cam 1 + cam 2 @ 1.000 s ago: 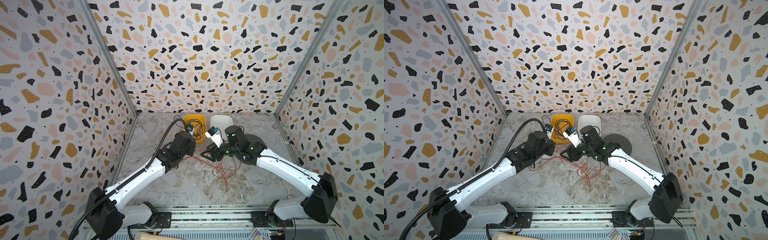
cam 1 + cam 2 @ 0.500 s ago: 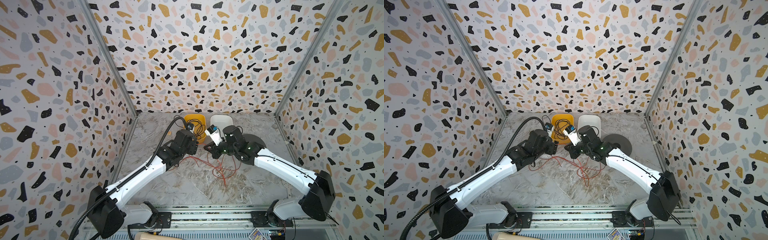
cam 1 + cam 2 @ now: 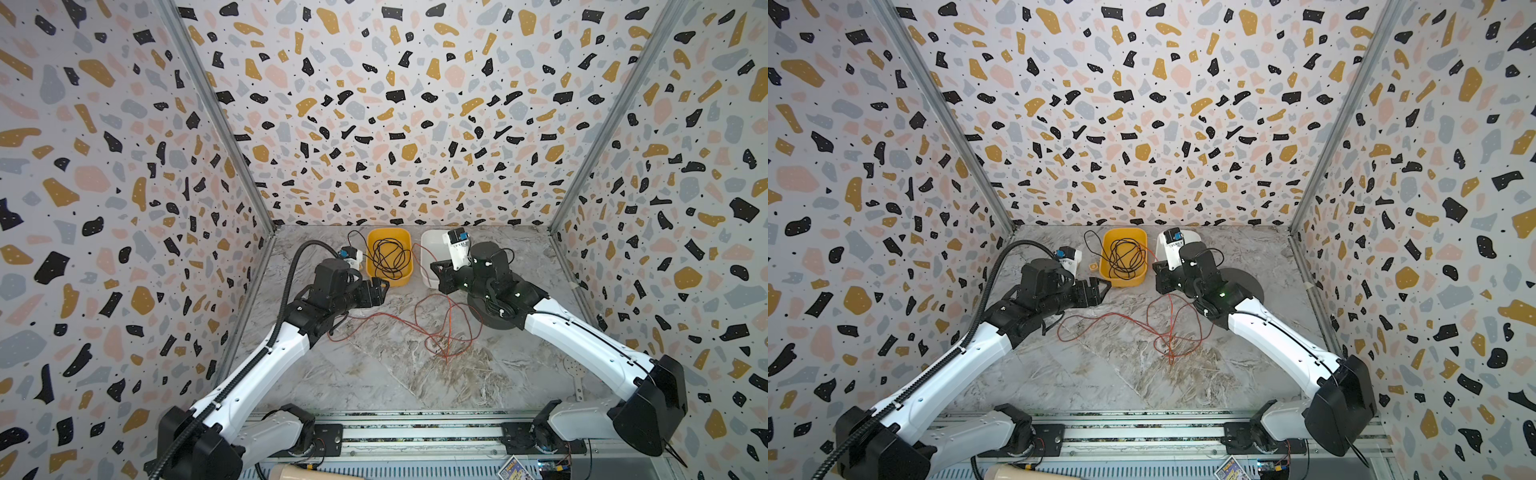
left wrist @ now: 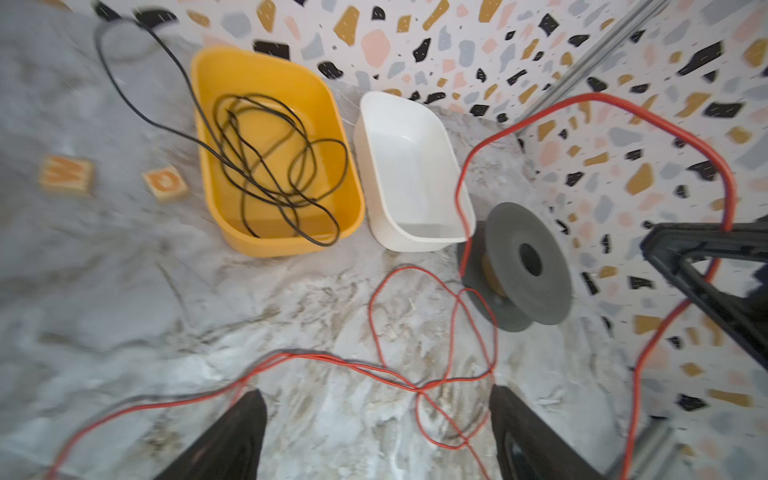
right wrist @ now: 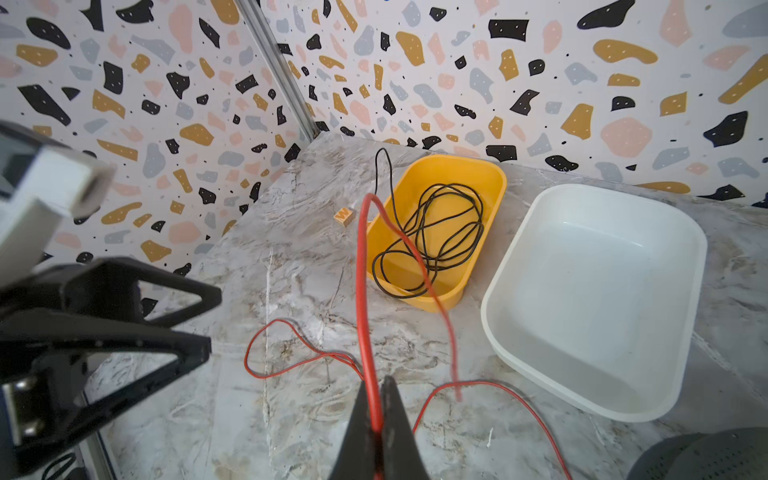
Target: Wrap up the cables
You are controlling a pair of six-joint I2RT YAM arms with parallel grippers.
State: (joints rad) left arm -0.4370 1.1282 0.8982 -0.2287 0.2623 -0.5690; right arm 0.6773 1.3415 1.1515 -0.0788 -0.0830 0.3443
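The cables are one long thin red-orange wire (image 3: 436, 328) (image 3: 1163, 328) lying in loose loops on the marble floor in both top views. My right gripper (image 3: 436, 270) (image 5: 376, 380) is shut on a strand of it, and the wire (image 5: 362, 291) rises out of the pinched jaws. Some loops lie near a dark grey spool (image 4: 548, 291) (image 3: 1246, 282) beside the right arm. My left gripper (image 3: 378, 286) (image 4: 376, 395) hangs open above the floor loops (image 4: 345, 365), with nothing between its fingers.
A yellow tub (image 3: 390, 278) (image 4: 266, 245) holds a coiled black wire (image 3: 388, 257). An empty white tub (image 4: 407, 158) (image 5: 582, 291) stands next to it at the back. Small wooden letter blocks (image 4: 165, 183) (image 5: 344, 216) lie left of the yellow tub. Walls close in three sides.
My left gripper has opened and let go of the red wire. My right gripper has shut on the wire and lifted it back toward the white tub.
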